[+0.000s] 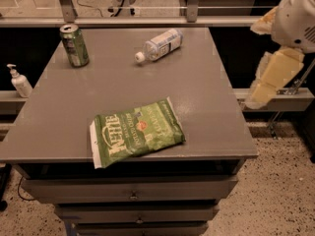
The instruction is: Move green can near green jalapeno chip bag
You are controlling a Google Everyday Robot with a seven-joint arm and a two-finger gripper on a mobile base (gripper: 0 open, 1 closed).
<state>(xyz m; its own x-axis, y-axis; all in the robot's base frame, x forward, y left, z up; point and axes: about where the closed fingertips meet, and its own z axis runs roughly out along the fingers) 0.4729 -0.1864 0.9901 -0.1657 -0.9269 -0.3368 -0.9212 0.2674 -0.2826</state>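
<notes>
Camera view is giving us the green can (74, 45) standing upright at the far left corner of the grey table (206, 97), well apart from the green jalapeno chip bag (137, 132), which is lying flat near the front edge. We are holding the gripper (266, 85) off the table's right side, away from both things; it is released. We are judging the step in hand to be the reach for the can, with nothing of the task done yet. To do it well, we are planning to cross above the clear bottle (159, 45) lying on its side at the far middle, not sweep through it, and to be closing on the can's middle so that it is not tipping. For the placing, we are aiming at bare tabletop just beside the bag, setting the can down upright without pressing on the crinkly film.
</notes>
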